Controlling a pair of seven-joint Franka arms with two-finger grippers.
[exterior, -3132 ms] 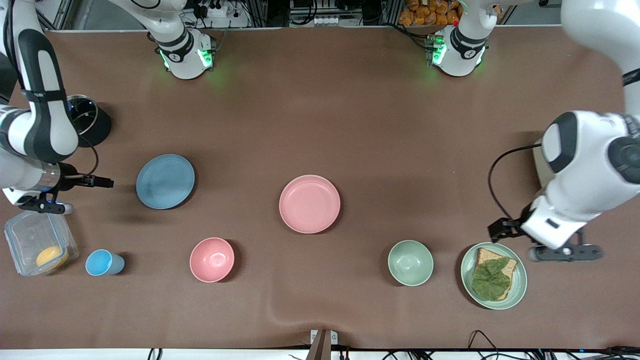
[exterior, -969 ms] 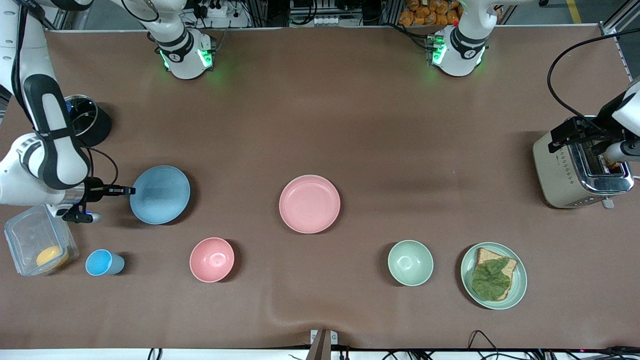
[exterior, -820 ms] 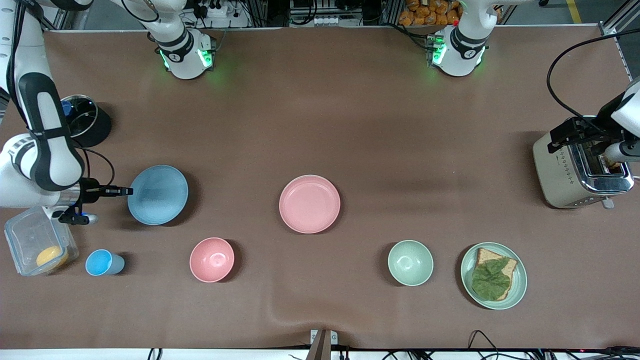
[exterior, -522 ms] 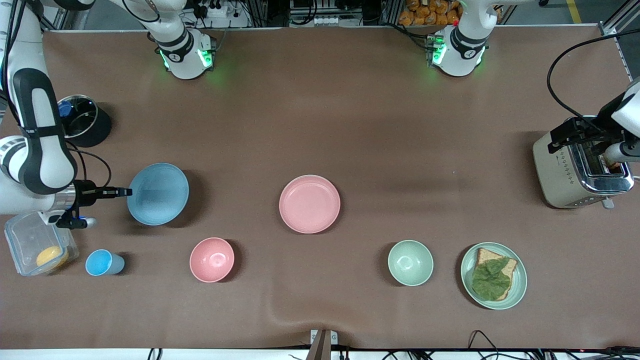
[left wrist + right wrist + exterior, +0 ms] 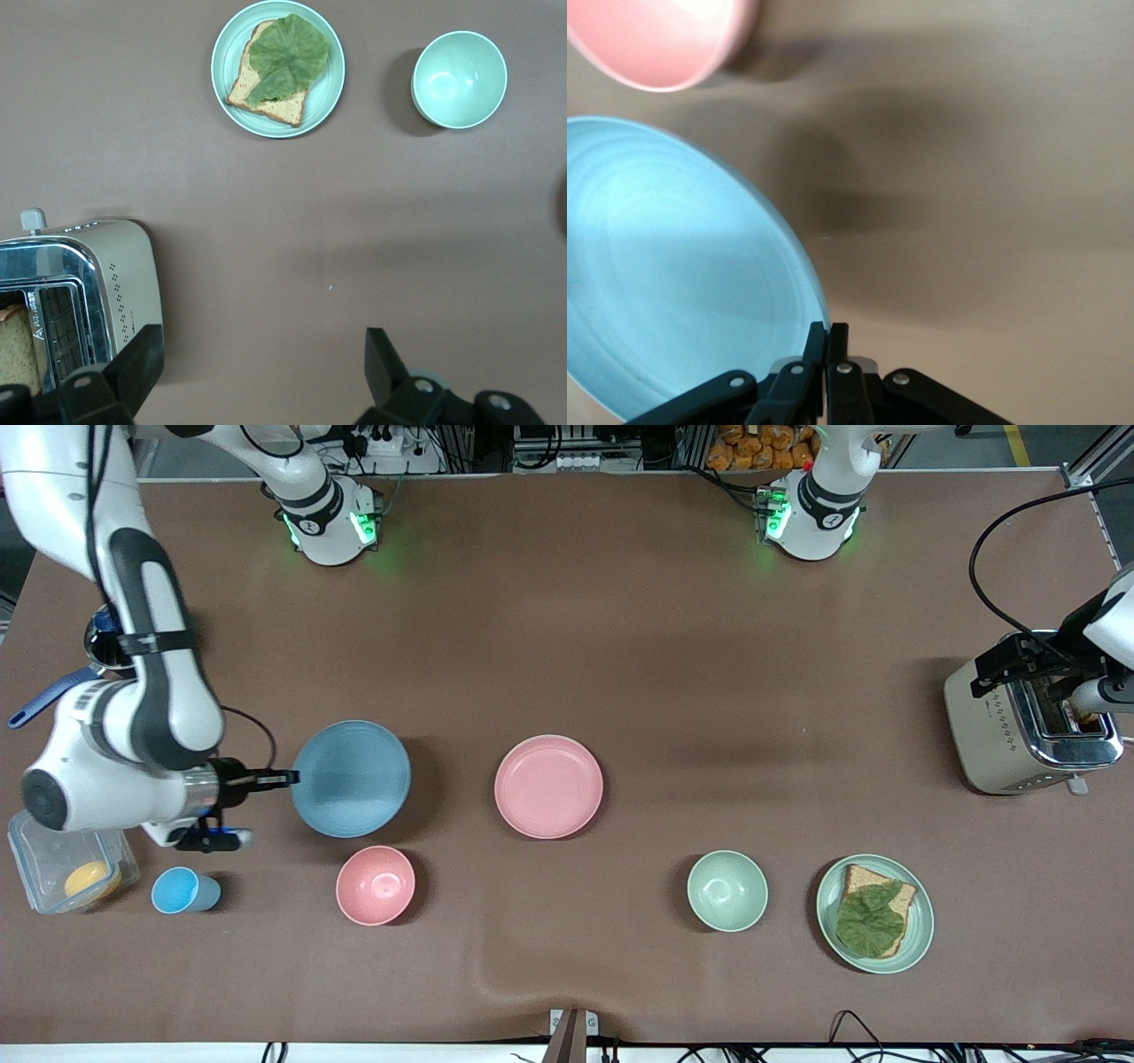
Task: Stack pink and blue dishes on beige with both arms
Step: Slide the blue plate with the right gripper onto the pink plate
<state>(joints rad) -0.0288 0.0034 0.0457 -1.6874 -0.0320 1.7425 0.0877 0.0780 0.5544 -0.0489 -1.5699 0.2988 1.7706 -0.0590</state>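
A: From the front we see our right gripper (image 5: 282,779) clamped on the rim of the blue plate (image 5: 351,779), which is lifted off the table (image 5: 567,646). Half a second ago that plate hung closer to the right arm's end of the table; now it has travelled toward the pink plate (image 5: 548,786), so the carry has begun.

B: And the pink plate sits flat in the middle of the table, untouched in every frame. Our left gripper (image 5: 1076,691) waits over the toaster (image 5: 1028,726) at the left arm's end, having moved there earlier. We find no beige plate anywhere in this view, so we cannot say where the stack should go.

A: In the left wrist view, the left gripper (image 5: 257,376) stands released with its fingers wide apart, holding nothing. Below it are the toaster (image 5: 84,301), the green plate with bread (image 5: 277,68) and the green bowl (image 5: 459,80).

B: In the right wrist view, our right gripper (image 5: 827,341) is pinched tight on the blue plate (image 5: 673,266) at its edge, with the pink bowl (image 5: 656,40) on the table past it. We judge the blue plate is heading for the pink one, unless a beige plate turns up.
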